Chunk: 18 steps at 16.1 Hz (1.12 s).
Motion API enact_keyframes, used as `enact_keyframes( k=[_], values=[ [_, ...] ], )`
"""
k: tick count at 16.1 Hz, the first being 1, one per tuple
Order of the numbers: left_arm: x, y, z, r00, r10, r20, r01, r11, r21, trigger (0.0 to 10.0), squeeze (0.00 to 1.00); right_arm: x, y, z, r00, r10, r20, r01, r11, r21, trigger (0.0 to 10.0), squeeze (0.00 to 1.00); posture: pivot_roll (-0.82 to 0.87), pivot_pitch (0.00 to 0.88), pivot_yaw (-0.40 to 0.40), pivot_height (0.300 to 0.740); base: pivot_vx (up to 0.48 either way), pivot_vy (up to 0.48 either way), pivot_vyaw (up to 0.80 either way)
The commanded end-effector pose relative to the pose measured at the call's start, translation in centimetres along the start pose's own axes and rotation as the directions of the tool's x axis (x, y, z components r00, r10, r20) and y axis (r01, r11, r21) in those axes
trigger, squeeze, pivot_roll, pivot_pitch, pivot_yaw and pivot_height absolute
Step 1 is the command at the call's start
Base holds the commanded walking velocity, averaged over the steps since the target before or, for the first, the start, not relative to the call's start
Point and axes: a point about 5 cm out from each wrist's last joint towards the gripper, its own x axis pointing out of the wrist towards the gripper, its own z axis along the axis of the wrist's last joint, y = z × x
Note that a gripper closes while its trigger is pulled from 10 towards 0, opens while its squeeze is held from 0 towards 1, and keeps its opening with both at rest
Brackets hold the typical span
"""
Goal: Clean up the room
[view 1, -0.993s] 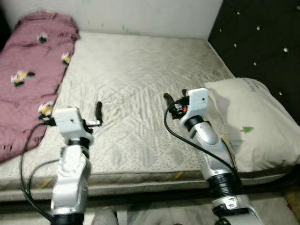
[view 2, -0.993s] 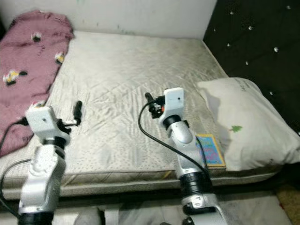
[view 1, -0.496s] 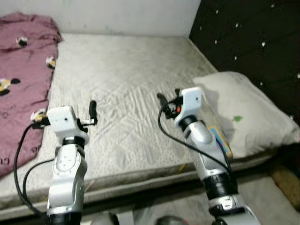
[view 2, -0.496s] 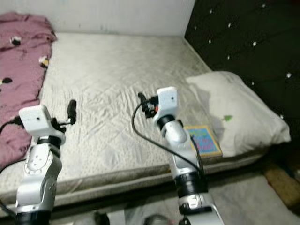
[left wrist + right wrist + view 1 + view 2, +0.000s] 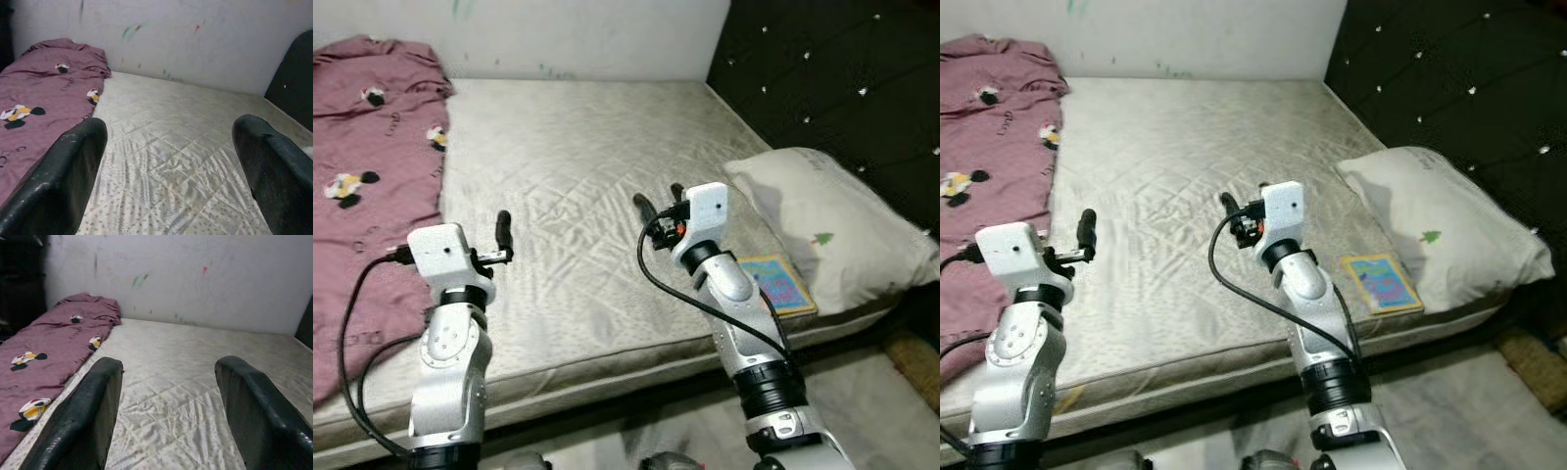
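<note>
A blanket [image 5: 367, 186] lies on the left of the mattress [image 5: 587, 166], a pillow [image 5: 832, 230] on the right against the headboard [image 5: 832, 78]. A book [image 5: 775, 284] lies beside the pillow (at the near edge).

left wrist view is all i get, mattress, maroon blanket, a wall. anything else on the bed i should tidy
Observer: Yes, a white pillow lies at the headboard end, on your right.
Operator: anything loose near it
Observer: A small colourful book lies flat on the mattress, right beside the pillow near the bed's front edge.
Operator: is my right gripper holding something
Observer: No. The right gripper is open and empty, raised over the mattress beside the left gripper, also open.
</note>
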Motion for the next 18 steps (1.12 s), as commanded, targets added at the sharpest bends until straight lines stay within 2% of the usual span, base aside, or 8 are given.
enact_keyframes(
  k=[1,18],
  values=[
    [0.08,-1.01,0.10,0.999,-0.035,0.000,0.035,0.999,-0.015,10.0,0.00,-0.36,-1.18,0.09,0.999,-0.037,0.000,0.037,0.999,-0.012,10.0,0.00,-0.01,0.000,-0.096,0.740,0.000,0.476,0.00],
    [0.25,-1.25,0.02,0.999,-0.045,0.002,0.046,0.999,-0.013,10.0,0.00,-0.25,-1.07,0.09,1.000,-0.021,0.000,0.021,0.999,-0.026,10.0,0.00,-0.02,0.000,-0.098,0.740,0.000,0.474,0.00]
  ],
)
